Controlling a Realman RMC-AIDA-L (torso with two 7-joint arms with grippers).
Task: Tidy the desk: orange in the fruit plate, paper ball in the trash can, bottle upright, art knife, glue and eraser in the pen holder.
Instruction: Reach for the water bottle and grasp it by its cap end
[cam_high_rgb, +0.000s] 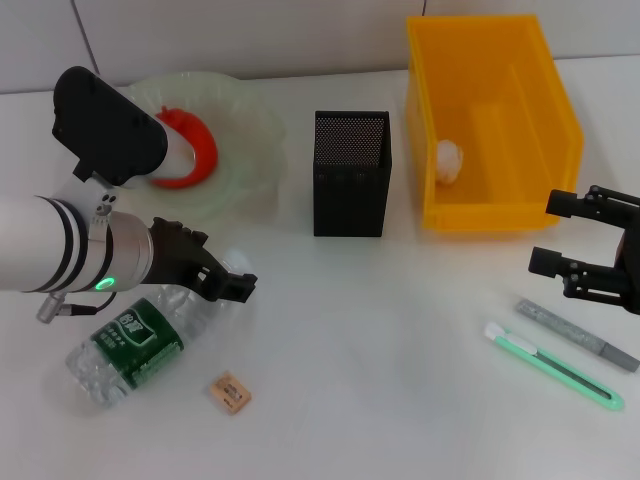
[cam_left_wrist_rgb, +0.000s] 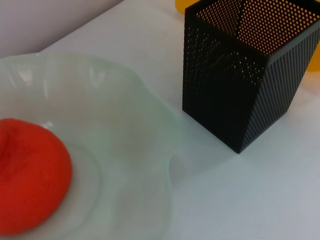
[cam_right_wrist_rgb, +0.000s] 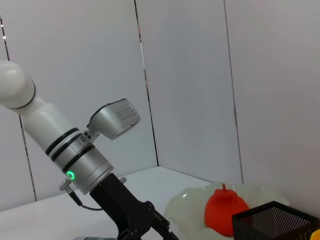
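Note:
The orange (cam_high_rgb: 193, 148) lies in the pale green fruit plate (cam_high_rgb: 252, 128); the left wrist view shows the orange (cam_left_wrist_rgb: 27, 175) close up. A white paper ball (cam_high_rgb: 450, 160) sits inside the yellow trash can (cam_high_rgb: 490, 205). The clear bottle (cam_high_rgb: 125, 347) with a green label lies on its side at the front left. My left gripper (cam_high_rgb: 228, 282) hovers just above its neck end, open and empty. The tan eraser (cam_high_rgb: 230, 392) lies in front of the bottle. At the right, my open right gripper (cam_high_rgb: 552, 235) hangs above the grey glue stick (cam_high_rgb: 578, 335) and the green art knife (cam_high_rgb: 555, 365).
The black mesh pen holder (cam_high_rgb: 350, 172) stands between the plate and the trash can, and the pen holder (cam_left_wrist_rgb: 240, 85) is also in the left wrist view. The right wrist view looks across at my left arm (cam_right_wrist_rgb: 75, 160) and the wall behind.

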